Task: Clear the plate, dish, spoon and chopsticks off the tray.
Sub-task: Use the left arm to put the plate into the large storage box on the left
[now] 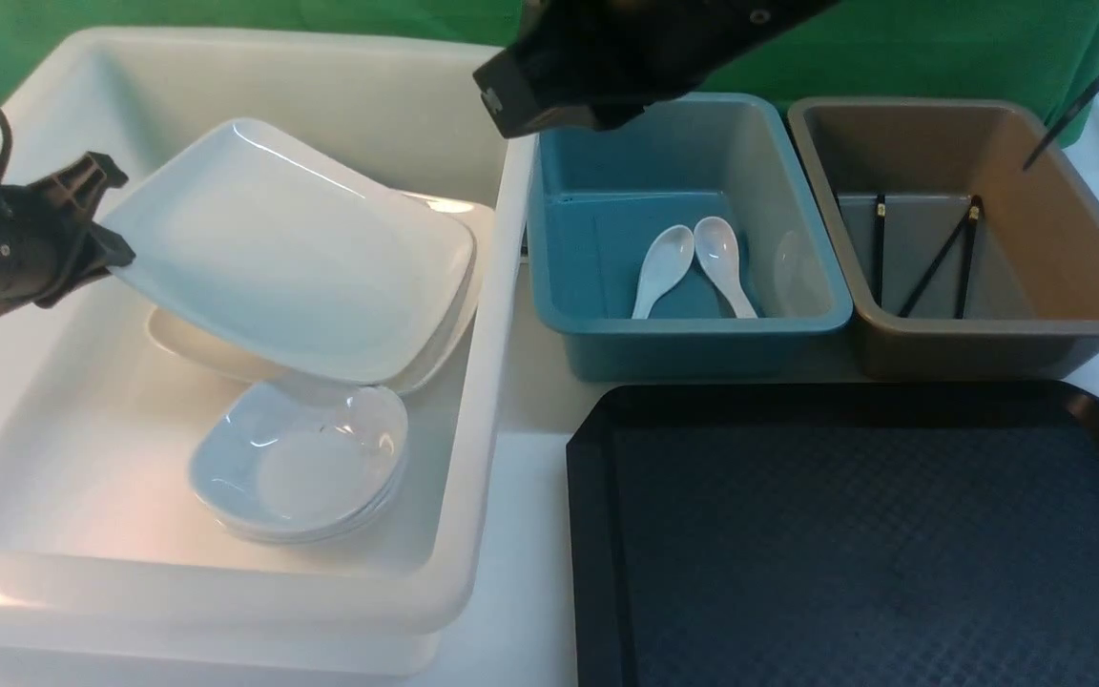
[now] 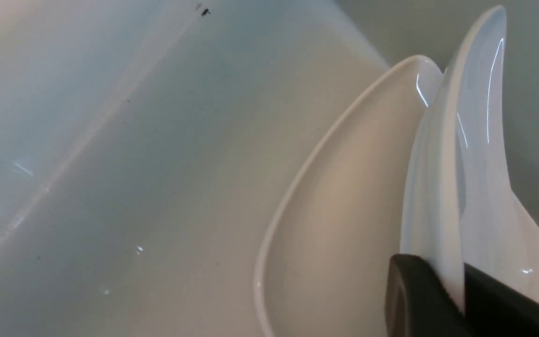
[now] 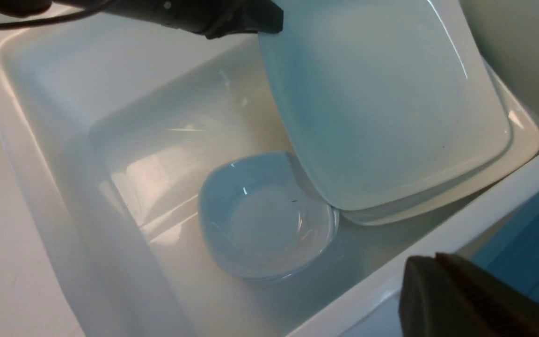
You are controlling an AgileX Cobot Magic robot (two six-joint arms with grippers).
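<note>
While the front view shows the left hand (image 1: 109, 221) only at the plate's (image 1: 292, 253) edge, the left wrist view shows both fingers (image 2: 414, 299) clamped on its rim, tilted over another plate in the white tub (image 1: 483, 382). Small dishes (image 1: 306, 463) are stacked below. Two spoons (image 1: 697, 267) lie in the teal bin (image 1: 693, 329), chopsticks (image 1: 931, 258) in the brown bin (image 1: 1007, 329); the tray (image 1: 855, 534) sits bare on the bench (image 1: 530, 534). The right hand (image 3: 456, 299) is closed.

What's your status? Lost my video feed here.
Left gripper shut on the plate, tilted over stacked plates in white tub. Right gripper shut, empty. Tray clear. Nothing obstructing.
</note>
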